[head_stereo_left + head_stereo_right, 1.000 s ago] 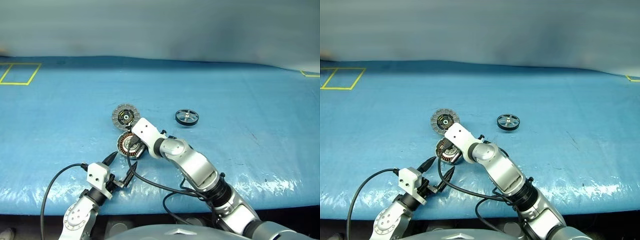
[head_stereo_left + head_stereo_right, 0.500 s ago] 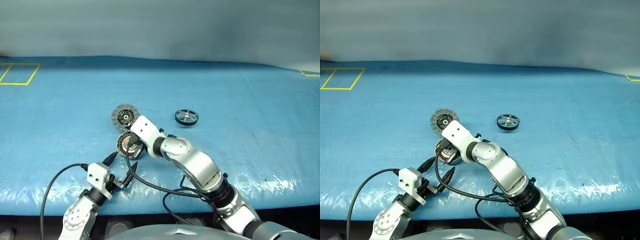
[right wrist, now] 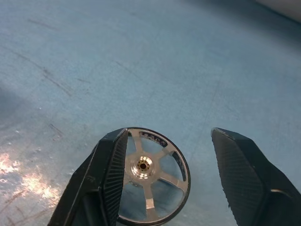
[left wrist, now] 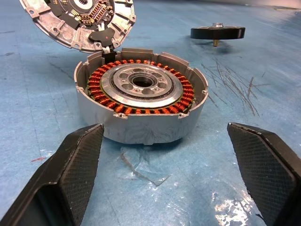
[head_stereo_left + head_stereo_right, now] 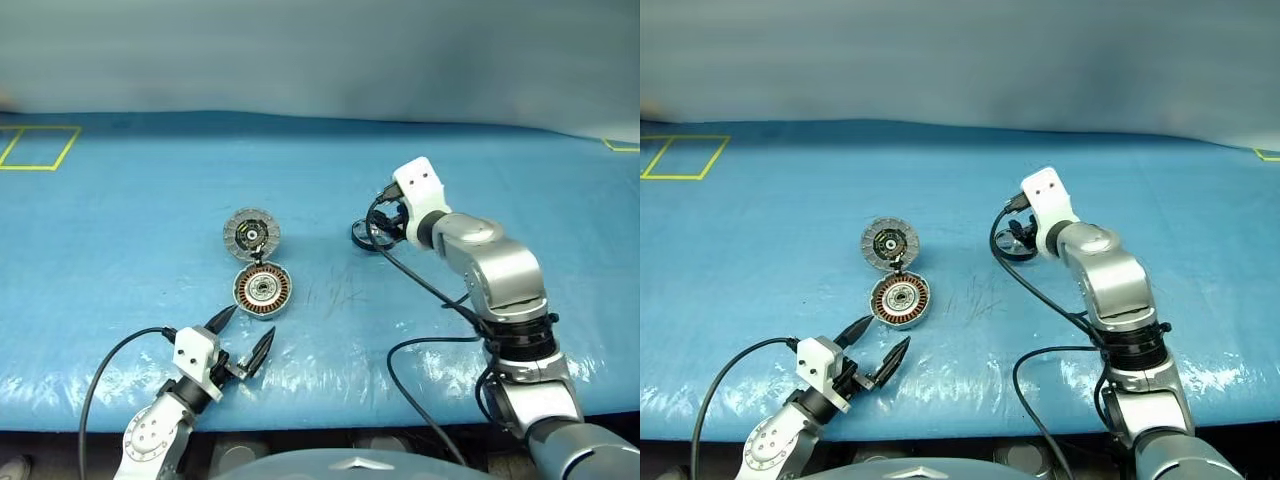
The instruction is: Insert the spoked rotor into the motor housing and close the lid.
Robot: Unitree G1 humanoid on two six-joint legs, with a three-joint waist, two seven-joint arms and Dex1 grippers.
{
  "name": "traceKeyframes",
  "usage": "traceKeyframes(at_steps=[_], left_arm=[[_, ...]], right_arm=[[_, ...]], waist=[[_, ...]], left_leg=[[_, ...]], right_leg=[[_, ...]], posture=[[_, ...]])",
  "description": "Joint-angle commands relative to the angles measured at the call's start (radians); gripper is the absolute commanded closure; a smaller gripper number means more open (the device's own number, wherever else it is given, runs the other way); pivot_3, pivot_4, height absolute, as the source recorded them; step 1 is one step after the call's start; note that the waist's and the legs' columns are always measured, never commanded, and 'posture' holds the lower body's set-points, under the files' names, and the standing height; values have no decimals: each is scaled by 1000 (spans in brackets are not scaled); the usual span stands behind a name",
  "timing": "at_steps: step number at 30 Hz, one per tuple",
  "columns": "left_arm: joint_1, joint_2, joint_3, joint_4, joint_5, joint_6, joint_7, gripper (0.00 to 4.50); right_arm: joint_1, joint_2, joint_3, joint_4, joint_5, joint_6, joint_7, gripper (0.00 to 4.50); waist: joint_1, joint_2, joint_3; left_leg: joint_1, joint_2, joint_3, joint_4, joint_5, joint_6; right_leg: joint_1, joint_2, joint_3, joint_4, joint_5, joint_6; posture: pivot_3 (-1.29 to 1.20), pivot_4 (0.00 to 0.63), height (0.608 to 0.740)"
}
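right wrist view: spoked rotor (image 3: 151, 176) black-rimmed, silver-spoked.

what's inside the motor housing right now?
Inside the motor housing: a ring of copper-orange windings around a silver centre with a dark bore. No rotor in it; the spoked rotor lies apart on the blue cover. The bore's depth is hidden.

head stereo overlooking table (image 5: 120, 200), wrists close

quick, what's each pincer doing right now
Left pincer: open, holding nothing, facing the motor housing.
Right pincer: open, holding nothing, above the spoked rotor.
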Motion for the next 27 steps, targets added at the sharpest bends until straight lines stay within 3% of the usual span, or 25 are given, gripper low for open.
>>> traceKeyframes(at_steps=[1,8,27], left_arm=[[3,4,-2,-18,-8,-12,-9,0],[16,3,-1,-27,-7,-9,-2,0],[28,-17,-2,-39,-2,-22,26,0]], right_arm=[[-36,-37,-11,40,39,3,54,1675],[-62,-79,3,123,95,5,140,1675],[-125,-51,119,281,45,-9,100,1675]], waist=[[0,0,0],[0,1,1],[0,2,2]], left_leg=[[0,0,0,0,0,0],[0,0,0,1,0,0],[0,0,0,1,0,0]], right_leg=[[0,0,0,0,0,0],[0,0,0,0,0,0],[0,0,0,0,0,0]], posture=[[0,150,740],[0,150,740],[0,150,740]])
